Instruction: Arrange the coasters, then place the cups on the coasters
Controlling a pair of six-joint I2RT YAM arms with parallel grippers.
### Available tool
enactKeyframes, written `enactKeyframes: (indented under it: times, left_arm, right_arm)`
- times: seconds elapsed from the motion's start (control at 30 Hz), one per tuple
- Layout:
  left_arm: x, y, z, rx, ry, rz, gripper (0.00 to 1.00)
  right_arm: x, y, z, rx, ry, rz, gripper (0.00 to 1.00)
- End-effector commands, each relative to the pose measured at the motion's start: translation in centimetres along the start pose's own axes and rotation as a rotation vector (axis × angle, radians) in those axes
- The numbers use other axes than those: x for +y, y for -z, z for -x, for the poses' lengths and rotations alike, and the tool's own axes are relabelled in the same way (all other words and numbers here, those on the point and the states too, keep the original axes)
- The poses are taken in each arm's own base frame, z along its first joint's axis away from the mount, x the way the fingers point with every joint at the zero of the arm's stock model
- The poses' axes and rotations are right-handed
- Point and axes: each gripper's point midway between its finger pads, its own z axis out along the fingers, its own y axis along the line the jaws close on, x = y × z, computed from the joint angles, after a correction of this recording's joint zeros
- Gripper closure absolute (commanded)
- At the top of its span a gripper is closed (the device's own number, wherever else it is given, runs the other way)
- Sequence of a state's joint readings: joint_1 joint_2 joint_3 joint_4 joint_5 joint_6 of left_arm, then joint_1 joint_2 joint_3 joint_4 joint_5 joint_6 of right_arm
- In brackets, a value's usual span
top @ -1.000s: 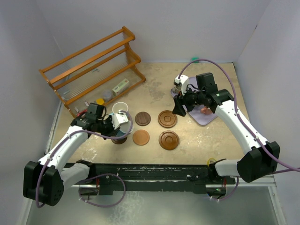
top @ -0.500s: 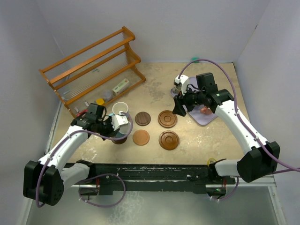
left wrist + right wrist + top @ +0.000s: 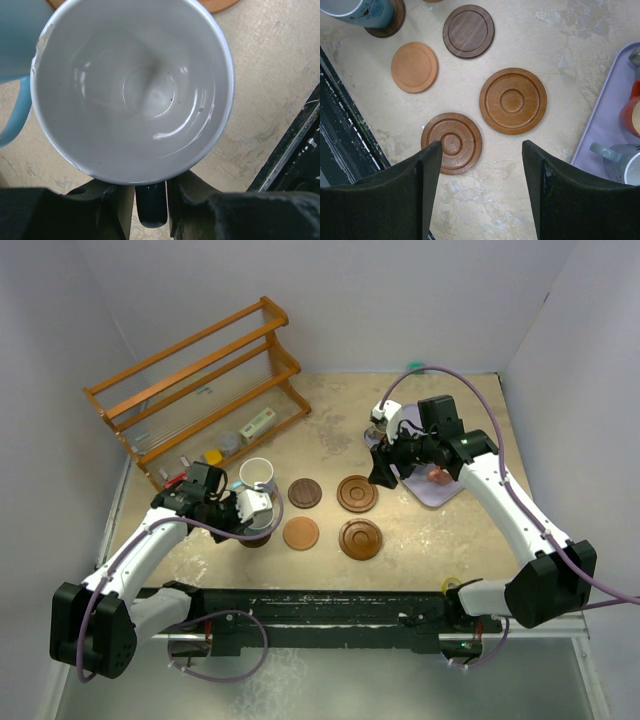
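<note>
Well apart from the lavender tray (image 3: 607, 125), my left gripper (image 3: 151, 192) stands narrow at the handle of the grey-blue mug (image 3: 132, 90); clamped or not, I cannot tell. Beside the tray, my right gripper (image 3: 482, 155) gapes wide, empty.

Ring-grooved brown coasters (image 3: 513, 101), plain tan coaster (image 3: 414, 67), lavender tray (image 3: 602, 137), blue cup (image 3: 370, 12)

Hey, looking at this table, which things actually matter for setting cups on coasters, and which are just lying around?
Belong to the job: the wooden coasters; the blue cup standing on one; the light blue cup beside it; the cups on the lavender tray.
Just lying about: the wooden rack; the yellow item and white box beside it; the tray itself.
</note>
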State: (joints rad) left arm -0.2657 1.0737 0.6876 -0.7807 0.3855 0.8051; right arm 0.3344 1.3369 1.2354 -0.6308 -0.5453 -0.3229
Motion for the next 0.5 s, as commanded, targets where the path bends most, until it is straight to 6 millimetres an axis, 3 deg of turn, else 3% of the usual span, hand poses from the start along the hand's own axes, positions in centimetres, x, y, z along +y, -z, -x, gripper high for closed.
enactKeyframes:
  times: [0.0,0.47]
  left_arm:
    - [-0.1,-0.1,-0.3,0.006,-0.023,-0.014,0.73]
    - [-0.6,-0.1,-1.3,0.057,-0.039,-0.045,0.70]
  right_arm:
    - [0.4,0.3,0.7,-0.023,0.024,0.030,0.32]
    - [0.2,0.1,0.5,-0.011,0.027,0.027,0.32]
